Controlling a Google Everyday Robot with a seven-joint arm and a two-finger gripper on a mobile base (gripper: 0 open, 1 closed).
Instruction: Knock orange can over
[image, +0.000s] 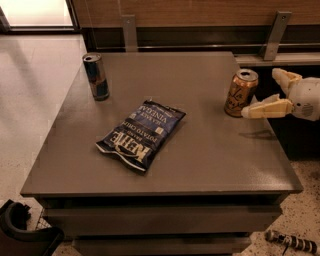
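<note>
Hovering at the right-hand edge of the desk (210, 150), the hand (260, 93) has its two cream fingers spread wide and holds nothing. The lower finger (265, 108) stretches out level above the desk surface, and its tip comes right up against the lower side of the orange can (241, 93); whether the two actually touch cannot be told. The upper finger (285, 78) angles up and away behind the can, clear of it.

The hand sits just at the desk's side edge, with the drop to the speckled floor directly below the wrist. On the far side of the can from the hand, the grey surface lies bare for a good stretch.

The can stands upright just in front of the lower fingertip, close to the desk's edge. It is a metallic orange-gold with dark cursive lettering and a silver top with the opening showing.

Farther out from the hand, past that bare stretch, a dark blue chip bag (141, 134) lies flat near the desk's middle. Farthest off, well apart from the hand, a slim blue-and-silver can (96, 76) stands upright near the opposite far corner.
</note>
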